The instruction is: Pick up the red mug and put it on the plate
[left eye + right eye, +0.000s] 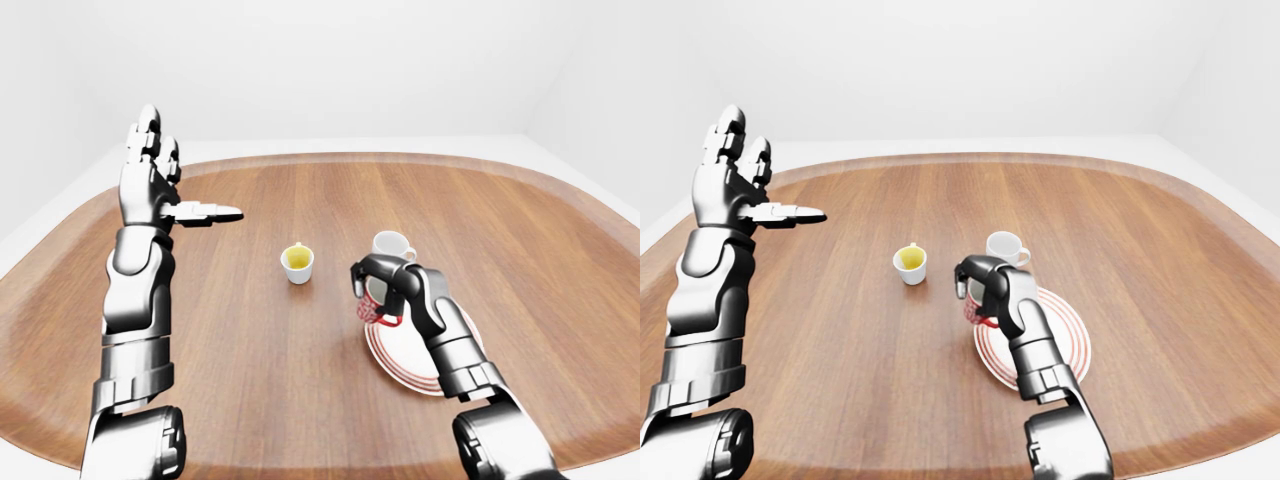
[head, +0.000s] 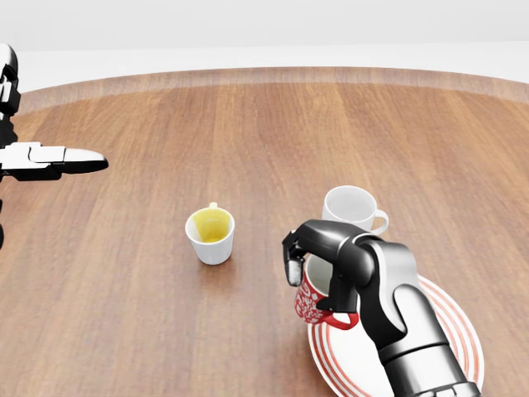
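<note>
The right hand [image 2: 318, 256] grips the red mug [image 2: 314, 299] by its rim over the plate's [image 2: 450, 331] left edge; rigid, likely slippery ceramic. The left hand [image 1: 150, 165] hovers open.

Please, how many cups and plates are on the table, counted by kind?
Mugs: 3 (red mug in the right hand, white mug, mug with yellow inside)
Plates: 1 (plate)
Total: 4
</note>
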